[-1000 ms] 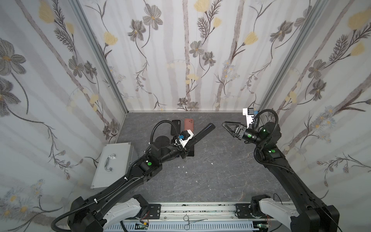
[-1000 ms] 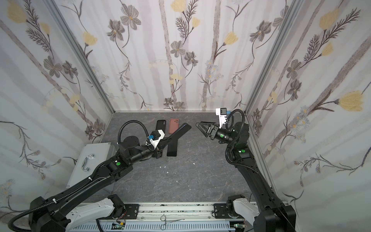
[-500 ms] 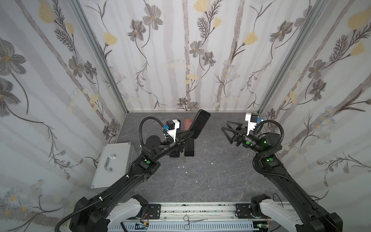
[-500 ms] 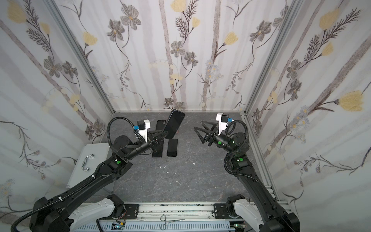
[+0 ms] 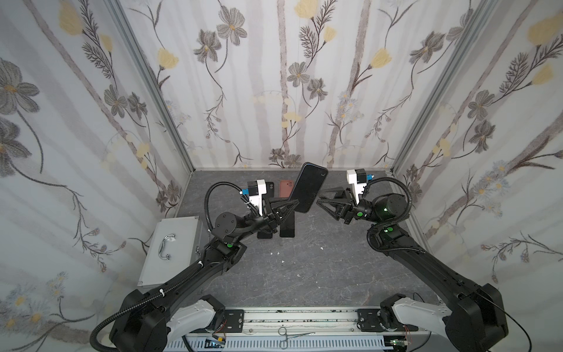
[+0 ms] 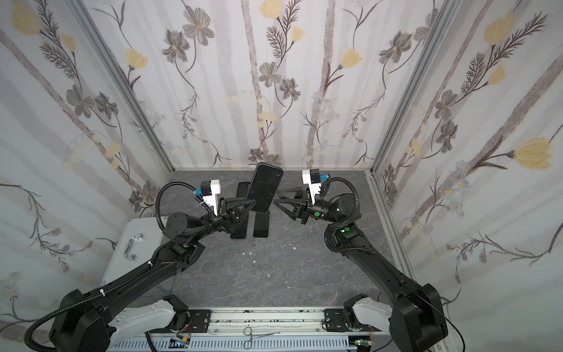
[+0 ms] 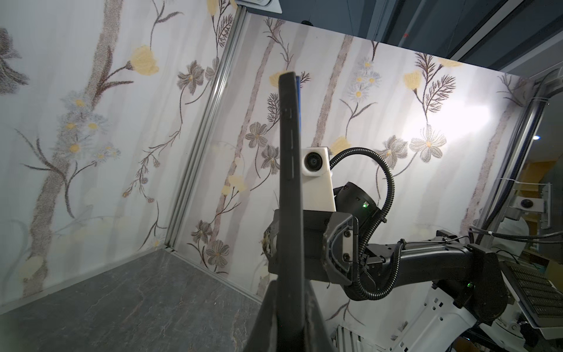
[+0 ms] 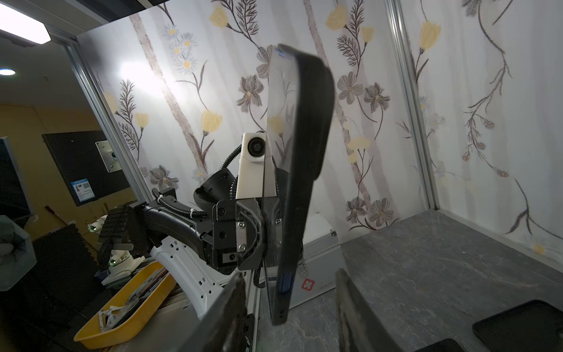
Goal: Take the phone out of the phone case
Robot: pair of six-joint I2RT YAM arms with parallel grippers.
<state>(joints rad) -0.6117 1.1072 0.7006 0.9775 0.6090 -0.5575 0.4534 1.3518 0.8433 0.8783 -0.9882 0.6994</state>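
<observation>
Glossy dark phone [image 5: 309, 187] is held up, tilted, in a black case [image 7: 289, 183].
It is pinched low by the left gripper [image 5: 292, 203]; the right gripper [image 5: 320, 196] is spread just beside, seemingly clear.

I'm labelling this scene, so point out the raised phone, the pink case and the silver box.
raised phone [image 5: 308, 186]: in a top view, middle of its dark screen.
pink case [image 5: 285, 190]: in a top view, its visible face.
silver box [image 5: 182, 234]: in a top view, bare lid.
</observation>
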